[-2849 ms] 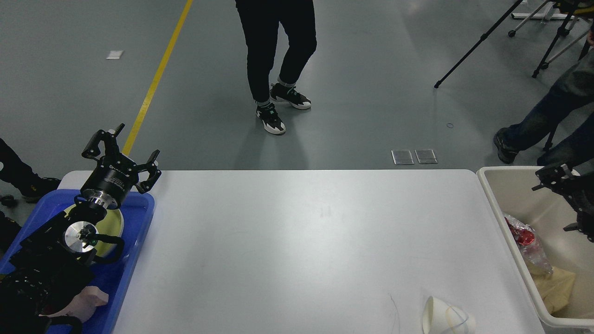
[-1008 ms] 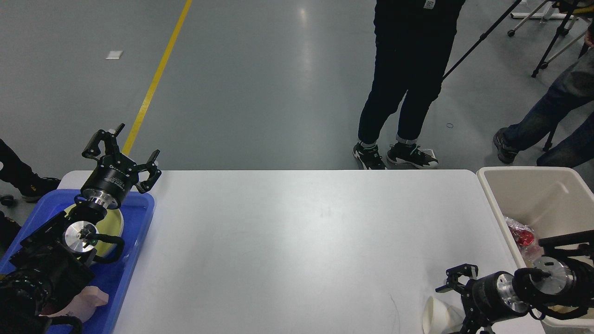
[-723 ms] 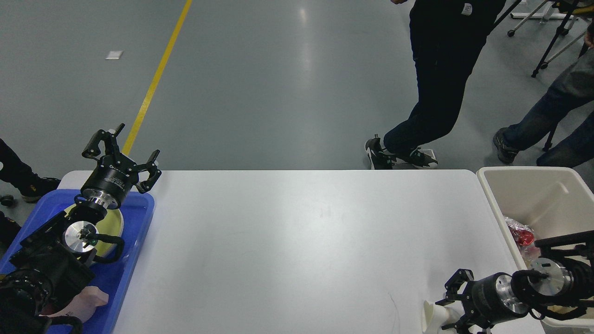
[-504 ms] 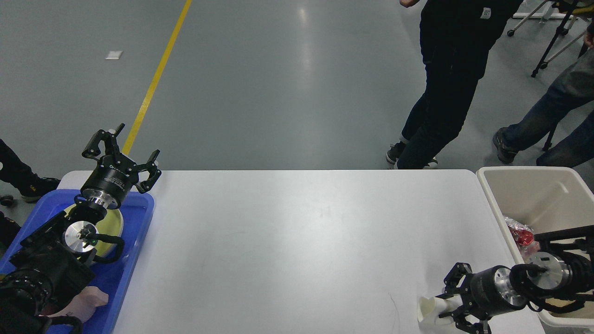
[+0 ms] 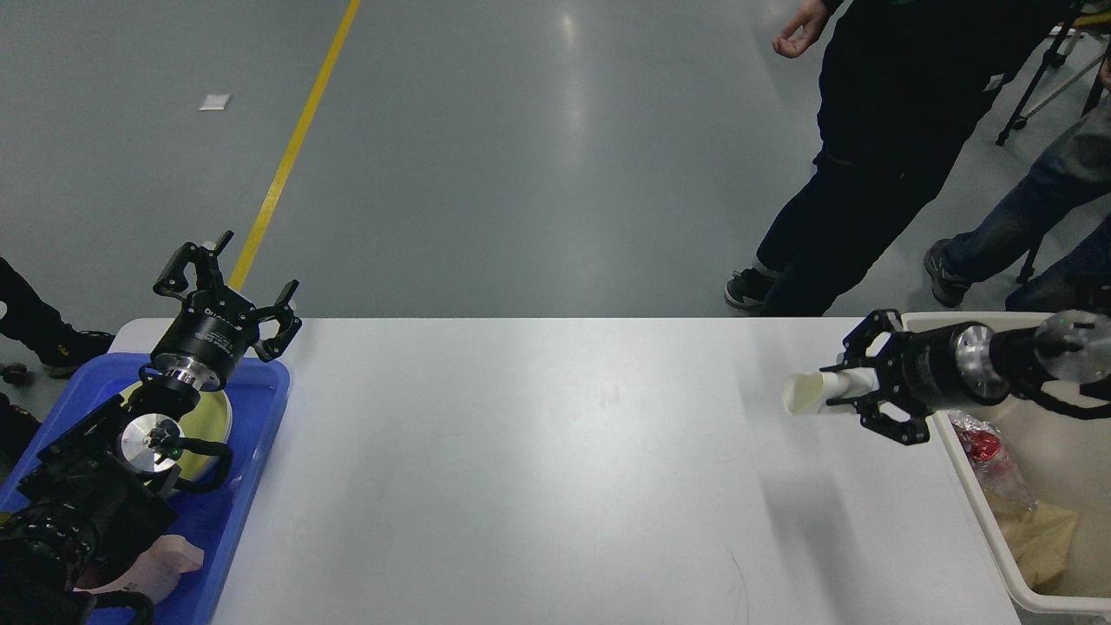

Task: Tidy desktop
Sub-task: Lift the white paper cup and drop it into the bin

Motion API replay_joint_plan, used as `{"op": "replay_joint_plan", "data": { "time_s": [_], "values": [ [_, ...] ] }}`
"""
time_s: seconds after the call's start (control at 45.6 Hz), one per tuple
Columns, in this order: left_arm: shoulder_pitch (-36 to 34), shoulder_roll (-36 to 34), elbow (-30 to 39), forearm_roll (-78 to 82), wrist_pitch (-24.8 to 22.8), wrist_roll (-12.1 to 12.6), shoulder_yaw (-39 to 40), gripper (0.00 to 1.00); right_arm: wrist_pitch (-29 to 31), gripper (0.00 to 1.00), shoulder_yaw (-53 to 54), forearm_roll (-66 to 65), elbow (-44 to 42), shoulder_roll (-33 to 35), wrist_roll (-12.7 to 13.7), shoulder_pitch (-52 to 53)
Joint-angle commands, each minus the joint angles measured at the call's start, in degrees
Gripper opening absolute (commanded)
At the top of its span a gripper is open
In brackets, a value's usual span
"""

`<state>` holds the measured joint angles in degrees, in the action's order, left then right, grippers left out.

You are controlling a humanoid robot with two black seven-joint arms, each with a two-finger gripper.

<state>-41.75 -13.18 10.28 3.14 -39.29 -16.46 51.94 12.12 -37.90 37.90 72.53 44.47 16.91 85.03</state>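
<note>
At the near left, a pale pink lump [image 5: 156, 562] lies at the front of the blue plastic tray [image 5: 260, 434], half hidden by the thick black links of the left arm [image 5: 78, 512]. Further back in the same tray sits a pale yellow-green plate [image 5: 215, 417], also partly covered by that arm.

The white desktop [image 5: 555, 469] fills the middle of the view from the near edge back to its rounded far corners; a faint thin scratch-like mark (or a hair, it is too fine to tell) shows near its front right.

On the right, the beige plastic bin [image 5: 981, 512] stands just beside the desktop's right edge and holds a clear wrapper with red in it [image 5: 985, 451] and a tan paper bag [image 5: 1041, 534].

The right gripper [image 5: 855, 392] reaches leftward over the bin's far corner and the desktop's right end, its fingers clenched on a white paper cup [image 5: 811, 393]; the cup lies sideways in the air, mouth pointing left, clear of the desktop.

The left gripper [image 5: 230, 291] points up and away above the tray's far end, fingers spread and holding nothing.

Beyond the desktop, on the grey floor with its yellow line [image 5: 291, 148], a person in black [image 5: 877, 156] stands near the far right corner.
</note>
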Motion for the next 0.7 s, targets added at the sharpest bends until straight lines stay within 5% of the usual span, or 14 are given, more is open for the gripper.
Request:
{"op": "replay_joint_plan", "data": {
  "time_s": [0.0,0.088,0.307,0.46,0.679],
  "values": [
    [0.0,0.0,0.0,0.0,0.0,0.0,0.0,0.96,2.6,0.35,-0.6,-0.8,0.1,4.7,1.1,8.9],
    [0.0,0.0,0.0,-0.1,0.0,-0.1,0.0,0.96,4.5,0.35,-2.3,-0.8,0.1,7.4,3.5,17.2],
    [0.0,0.0,0.0,0.0,0.0,0.0,0.0,0.96,6.7,0.36,-4.6,-1.6,-0.1,9.5,3.9,25.4],
    [0.0,0.0,0.0,-0.1,0.0,0.0,0.0,0.96,5.4,0.35,-5.1,-5.0,-4.0,9.1,3.8,23.0],
    [0.0,0.0,0.0,0.0,0.0,0.0,0.0,0.96,1.3,0.37,-4.8,-7.7,-21.5,6.2,3.7,6.7]
  ]
}}
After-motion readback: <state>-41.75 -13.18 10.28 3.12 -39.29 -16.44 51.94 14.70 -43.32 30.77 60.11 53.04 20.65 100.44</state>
